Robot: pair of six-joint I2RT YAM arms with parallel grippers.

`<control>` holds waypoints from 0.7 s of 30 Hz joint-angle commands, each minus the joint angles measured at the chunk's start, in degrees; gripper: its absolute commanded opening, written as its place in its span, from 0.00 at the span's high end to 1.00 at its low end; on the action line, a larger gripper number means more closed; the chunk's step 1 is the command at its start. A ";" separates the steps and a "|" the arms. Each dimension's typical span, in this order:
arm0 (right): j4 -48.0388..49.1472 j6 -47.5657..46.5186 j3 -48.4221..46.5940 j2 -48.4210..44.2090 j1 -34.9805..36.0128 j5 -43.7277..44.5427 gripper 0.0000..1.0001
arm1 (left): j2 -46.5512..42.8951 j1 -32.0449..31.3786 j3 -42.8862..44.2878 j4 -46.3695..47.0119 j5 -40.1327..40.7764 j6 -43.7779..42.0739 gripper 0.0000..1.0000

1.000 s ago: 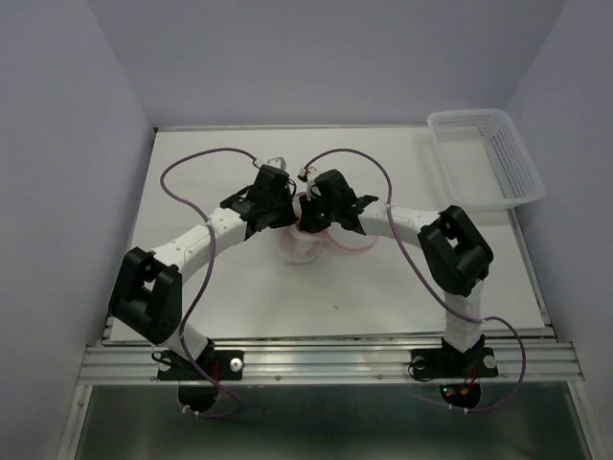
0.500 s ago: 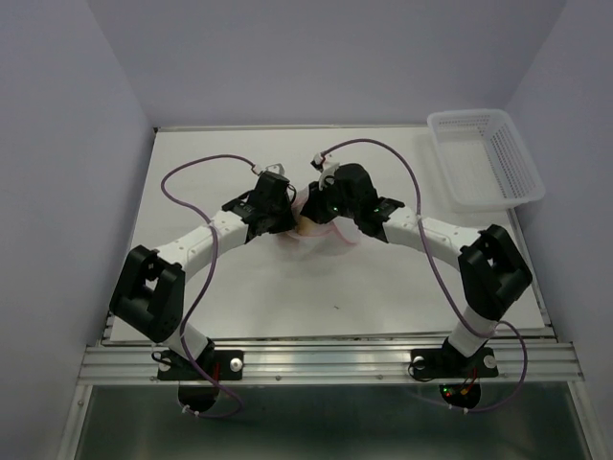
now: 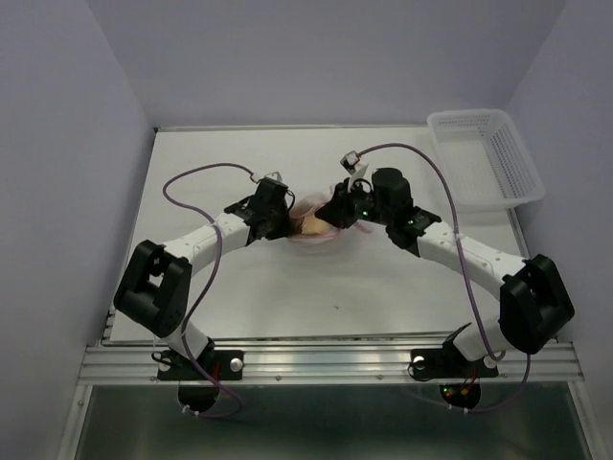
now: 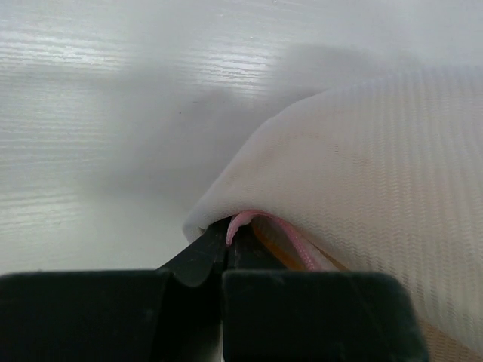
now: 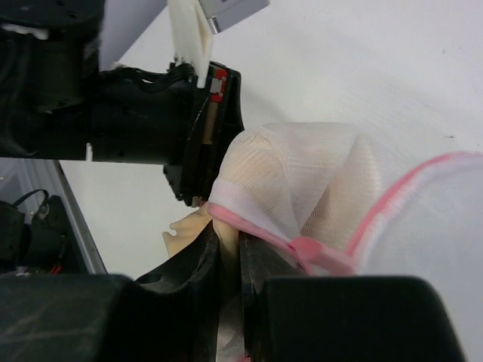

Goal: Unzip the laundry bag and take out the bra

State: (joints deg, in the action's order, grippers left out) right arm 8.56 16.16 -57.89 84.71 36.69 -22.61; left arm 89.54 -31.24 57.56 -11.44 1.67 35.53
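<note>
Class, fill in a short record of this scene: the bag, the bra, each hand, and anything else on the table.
laundry bag: white mesh, pink trim, zip open, stretched between the two hands
bra: tan, showing at the bag's opening
left hand: shut on the laundry bag's pink-trimmed edge
right hand: shut, seemingly on the bra
basket: white lattice, far right corner of the table

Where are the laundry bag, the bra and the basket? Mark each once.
laundry bag [image 4: 362, 166]: left wrist view, on its white mesh wall.
bra [image 5: 185, 228]: right wrist view, on the tan edge poking out below the mesh.
basket [image 3: 520, 158]: top view, on its right lattice wall.
</note>
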 commanded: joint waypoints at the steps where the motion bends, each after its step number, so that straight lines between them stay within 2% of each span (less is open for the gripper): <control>1: 9.81 2.64 1.20 -6.57 -3.11 -9.11 0.96 | 0.73 0.75 -1.66 0.37 1.32 0.07 1.00; 5: 12.88 7.90 2.51 -7.45 -7.23 -19.11 0.99 | 0.99 1.01 -1.84 0.90 0.97 0.16 1.00; 6: 14.54 9.66 2.78 -6.58 -9.24 -25.92 0.99 | 1.16 1.10 -1.75 0.90 1.05 0.16 1.00; 9: 22.53 19.50 4.01 -3.51 -11.54 -37.01 0.99 | 1.43 1.36 -1.84 0.90 0.97 0.07 1.00; 10: 25.34 22.39 4.97 -3.06 -12.07 -38.28 0.99 | 1.52 1.45 -1.92 0.98 0.96 0.07 1.00; 11: 32.85 27.47 6.11 -2.62 -12.69 -40.47 0.99 | 1.69 1.71 -2.01 1.07 0.70 -0.11 1.00; 13: 41.23 33.55 8.48 -1.31 -12.69 -46.26 0.99 | 2.04 1.98 -2.19 1.16 0.70 -0.11 1.00; 14: 54.85 43.07 9.28 -0.69 -12.69 -48.04 0.99 | 2.31 2.06 -2.10 1.42 0.35 -0.28 1.00; 16: 74.58 56.97 11.21 1.06 -13.21 -50.50 0.99 | 2.66 2.24 -2.19 1.68 0.17 -0.46 1.00; 17: 94.34 72.10 10.96 4.21 -13.22 -50.77 0.98 | 2.92 2.41 -2.02 1.77 0.09 -0.55 1.00; 19: 95.51 76.20 8.94 5.38 -13.22 -51.65 0.98 | 3.71 3.12 -1.75 1.95 -0.26 -0.90 1.00; 21: 95.51 74.20 8.58 5.21 -13.22 -53.76 0.98 | 4.59 3.65 -1.31 2.21 -0.88 -1.16 1.00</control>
State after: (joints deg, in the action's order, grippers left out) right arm 59.02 72.88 -46.52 91.85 23.94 -66.06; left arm 91.61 -30.24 56.95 -6.96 -3.88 36.58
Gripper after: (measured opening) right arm 0.162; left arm 0.058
